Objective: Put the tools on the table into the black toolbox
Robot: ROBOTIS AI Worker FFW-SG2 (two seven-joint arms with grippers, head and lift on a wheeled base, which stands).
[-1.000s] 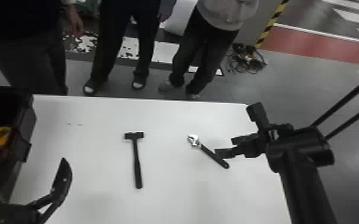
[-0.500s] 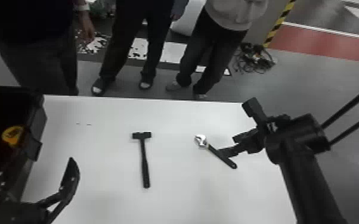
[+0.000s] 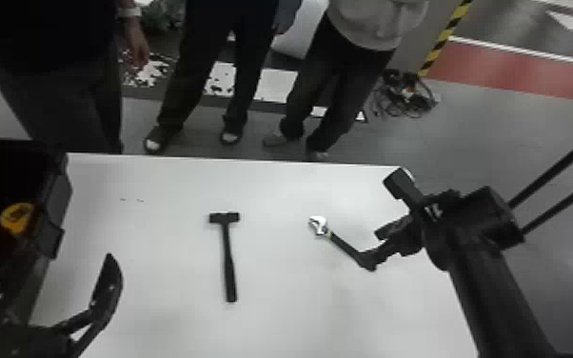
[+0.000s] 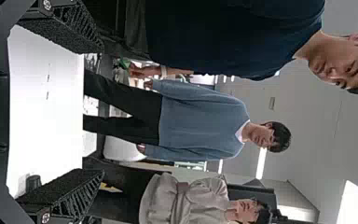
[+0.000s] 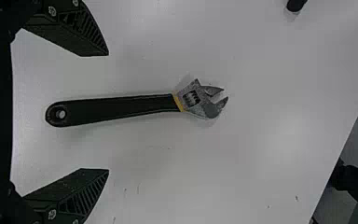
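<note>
As my right gripper (image 5: 108, 112) slides in over the wrench (image 3: 319, 226), fingers spread wide on either side of it, I reckon the grab is nearly on!

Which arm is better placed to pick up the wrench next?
Right, I'd judge: the open right gripper frames the wrench's handle, while the left gripper is beside the toolbox, beyond the hammer.
</note>
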